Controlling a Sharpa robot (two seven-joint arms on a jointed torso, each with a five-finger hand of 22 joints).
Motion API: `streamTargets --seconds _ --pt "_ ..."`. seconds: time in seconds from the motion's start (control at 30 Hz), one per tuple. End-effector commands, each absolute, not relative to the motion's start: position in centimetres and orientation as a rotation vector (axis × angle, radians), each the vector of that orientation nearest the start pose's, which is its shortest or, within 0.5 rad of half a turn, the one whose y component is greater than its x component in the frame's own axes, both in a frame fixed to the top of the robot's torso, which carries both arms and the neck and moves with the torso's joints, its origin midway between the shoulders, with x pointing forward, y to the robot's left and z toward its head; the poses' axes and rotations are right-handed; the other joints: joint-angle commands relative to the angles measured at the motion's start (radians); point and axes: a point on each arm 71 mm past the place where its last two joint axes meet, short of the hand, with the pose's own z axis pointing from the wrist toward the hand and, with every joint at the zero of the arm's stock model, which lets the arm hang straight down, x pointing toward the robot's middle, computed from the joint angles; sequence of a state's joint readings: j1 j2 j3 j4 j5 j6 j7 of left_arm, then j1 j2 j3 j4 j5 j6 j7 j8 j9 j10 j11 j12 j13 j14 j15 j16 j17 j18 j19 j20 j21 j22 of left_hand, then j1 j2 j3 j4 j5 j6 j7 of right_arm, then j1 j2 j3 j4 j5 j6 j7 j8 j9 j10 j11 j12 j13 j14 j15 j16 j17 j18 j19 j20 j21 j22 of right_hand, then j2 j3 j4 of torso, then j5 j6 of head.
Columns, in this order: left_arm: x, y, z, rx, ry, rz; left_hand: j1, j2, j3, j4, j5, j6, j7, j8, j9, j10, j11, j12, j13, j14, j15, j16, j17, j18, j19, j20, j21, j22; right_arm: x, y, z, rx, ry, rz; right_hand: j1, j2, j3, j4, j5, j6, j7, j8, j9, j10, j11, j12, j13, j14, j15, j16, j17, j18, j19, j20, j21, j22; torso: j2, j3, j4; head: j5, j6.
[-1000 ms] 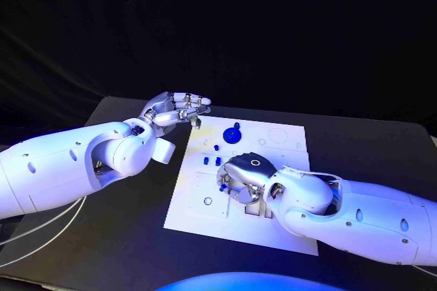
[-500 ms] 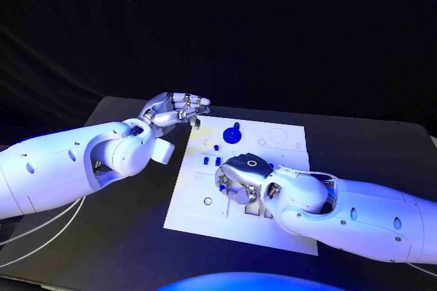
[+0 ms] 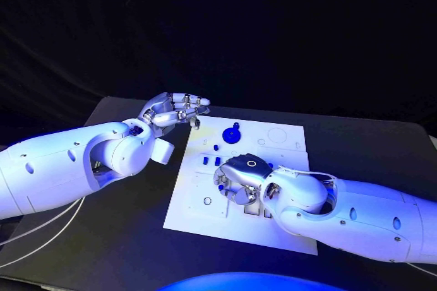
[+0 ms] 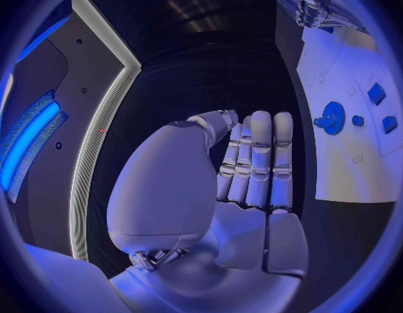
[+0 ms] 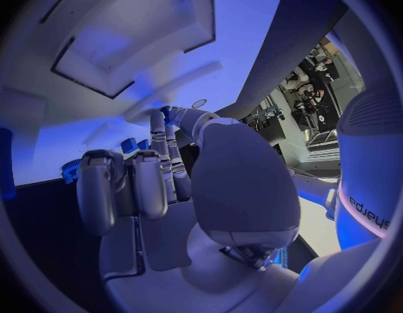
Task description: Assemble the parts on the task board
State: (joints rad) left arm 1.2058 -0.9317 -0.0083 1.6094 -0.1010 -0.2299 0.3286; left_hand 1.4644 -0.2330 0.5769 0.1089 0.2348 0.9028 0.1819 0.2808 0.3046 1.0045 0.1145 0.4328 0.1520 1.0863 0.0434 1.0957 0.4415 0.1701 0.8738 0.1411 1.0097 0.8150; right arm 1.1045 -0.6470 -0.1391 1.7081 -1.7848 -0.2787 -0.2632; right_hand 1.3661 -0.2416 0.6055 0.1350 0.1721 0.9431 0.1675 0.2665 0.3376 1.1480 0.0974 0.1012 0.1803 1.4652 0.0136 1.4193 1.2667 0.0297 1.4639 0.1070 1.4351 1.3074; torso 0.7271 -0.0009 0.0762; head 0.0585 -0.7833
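Observation:
The white task board (image 3: 282,146) lies in the middle of the black table. A round blue gear (image 3: 232,135) stands near its far edge, with small blue parts (image 3: 211,160) just in front of it. My right hand (image 3: 241,180) is low over the board's middle, fingers bent down, thumb and fingertips pinching a small blue part (image 5: 166,110). My left hand (image 3: 173,109) hovers above the table off the board's far left corner, fingers curled together with nothing in them. The left wrist view also shows the board (image 4: 340,146), the gear (image 4: 331,113) and the left hand (image 4: 245,167).
Bare black table (image 3: 119,240) surrounds the board. My left forearm (image 3: 64,165) spans the table's left side and my right forearm (image 3: 364,215) crosses the board's right edge. Shallow recesses (image 5: 124,35) in the board face the right hand.
My right hand has edged slightly left over the board's middle. The left hand has not moved.

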Motion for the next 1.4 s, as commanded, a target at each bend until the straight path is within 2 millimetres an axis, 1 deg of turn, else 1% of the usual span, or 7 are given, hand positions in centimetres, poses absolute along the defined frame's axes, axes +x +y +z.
streamTargets --seconds 0.03,0.57,0.93,1.07,1.13,1.17,1.4 --pt "47.5 21.9 -15.8 -1.005 1.507 -1.6 -0.003 0.006 0.001 -0.002 0.004 0.001 0.004 -0.003 0.001 -0.004 0.002 0.004 0.002 0.0 -0.002 -0.007 -0.001 0.014 -0.002 -0.005 -0.006 -0.001 39.0 -6.2 -23.4 -0.546 1.652 0.767 -0.01 -0.01 0.004 0.001 -0.007 -0.023 0.011 -0.017 -0.007 -0.028 0.012 -0.012 -0.006 0.039 0.01 -0.008 -0.006 0.009 0.023 0.013 -0.026 0.178 0.0 0.001 0.0001 -0.002 0.003" --pt "47.5 22.1 -15.9 -1.007 1.505 -1.595 -0.003 0.006 0.001 -0.002 0.004 0.001 0.004 -0.003 0.001 -0.004 0.002 0.004 0.002 0.0 -0.002 -0.007 -0.001 0.014 -0.002 -0.005 -0.006 -0.001 38.1 -9.6 -20.5 -0.458 1.561 0.783 -0.024 -0.021 -0.003 0.004 -0.016 -0.016 0.008 -0.018 -0.007 -0.035 0.013 -0.009 -0.009 0.036 0.013 -0.014 -0.016 0.011 0.02 0.019 -0.033 0.175 -0.001 0.002 -0.0019 -0.008 0.014" --pt "47.5 22.1 -16.1 -1.008 1.51 -1.594 -0.007 0.007 0.001 -0.002 0.005 0.001 0.003 -0.003 0.001 -0.007 0.001 0.007 0.002 0.001 -0.003 -0.008 -0.003 0.014 -0.002 -0.004 -0.008 -0.002 40.4 -15.9 -17.8 -0.376 1.654 0.65 -0.044 -0.035 -0.033 0.015 -0.034 -0.02 0.0 -0.029 -0.011 -0.051 0.009 -0.008 -0.016 0.034 0.01 -0.017 -0.023 0.014 0.015 0.019 -0.046 0.169 -0.003 0.0011 -0.0038 -0.024 0.031" --pt "47.5 22.1 -16.1 -1.008 1.511 -1.593 -0.007 0.007 0.001 -0.002 0.005 0.001 0.003 -0.003 0.001 -0.007 0.001 0.007 0.002 0.001 -0.003 -0.008 -0.003 0.014 -0.002 -0.004 -0.008 -0.002 41.1 -17.4 -17.9 -0.373 1.704 0.598 -0.045 -0.029 -0.141 0.033 -0.011 -0.031 -0.007 -0.043 -0.016 -0.078 0.005 -0.004 -0.025 0.035 0.008 -0.014 -0.021 0.02 0.004 0.016 -0.072 0.157 -0.002 0.002 -0.004 -0.03 0.035" --pt "47.5 22.1 -16.1 -1.008 1.512 -1.593 -0.007 0.007 0.001 -0.002 0.005 0.001 0.003 -0.003 0.001 -0.007 0.001 0.007 0.002 0.001 -0.003 -0.008 -0.003 0.014 -0.002 -0.004 -0.008 -0.002 41.3 -18.0 -18.0 -0.378 1.725 0.577 -0.027 -0.015 -0.205 0.045 -0.006 -0.036 -0.008 -0.05 -0.019 -0.089 0.004 0.001 -0.028 0.033 0.006 -0.018 -0.028 0.021 0.0 0.016 -0.083 0.153 -0.001 0.0024 -0.0033 -0.033 0.036" --pt "47.5 22.1 -16.1 -1.008 1.512 -1.593 -0.007 0.007 0.001 -0.002 0.005 0.001 0.003 -0.003 0.001 -0.007 0.001 0.007 0.002 0.001 -0.003 -0.008 -0.003 0.014 -0.002 -0.004 -0.008 -0.002 41.3 -18.2 -18.1 -0.382 1.733 0.569 0.0 0.002 -0.269 0.061 -0.004 -0.038 -0.009 -0.056 -0.021 -0.098 0.003 0.009 -0.031 0.032 0.006 -0.021 -0.034 0.023 -0.003 0.016 -0.093 0.149 -0.001 0.0023 -0.0028 -0.034 0.036" --pt "47.5 22.1 -16.2 -1.008 1.513 -1.593 -0.007 0.007 0.001 -0.002 0.005 0.001 0.003 -0.003 0.001 -0.007 0.001 0.007 0.002 0.001 -0.003 -0.008 -0.003 0.014 -0.002 -0.004 -0.008 -0.002 41.6 -18.7 -18.4 -0.404 1.755 0.534 0.04 0.024 -0.332 0.088 -0.004 -0.038 -0.013 -0.063 -0.025 -0.109 0.004 0.02 -0.035 0.029 0.006 -0.027 -0.044 0.025 -0.006 0.015 -0.106 0.144 -0.001 0.0015 -0.0018 -0.038 0.038"
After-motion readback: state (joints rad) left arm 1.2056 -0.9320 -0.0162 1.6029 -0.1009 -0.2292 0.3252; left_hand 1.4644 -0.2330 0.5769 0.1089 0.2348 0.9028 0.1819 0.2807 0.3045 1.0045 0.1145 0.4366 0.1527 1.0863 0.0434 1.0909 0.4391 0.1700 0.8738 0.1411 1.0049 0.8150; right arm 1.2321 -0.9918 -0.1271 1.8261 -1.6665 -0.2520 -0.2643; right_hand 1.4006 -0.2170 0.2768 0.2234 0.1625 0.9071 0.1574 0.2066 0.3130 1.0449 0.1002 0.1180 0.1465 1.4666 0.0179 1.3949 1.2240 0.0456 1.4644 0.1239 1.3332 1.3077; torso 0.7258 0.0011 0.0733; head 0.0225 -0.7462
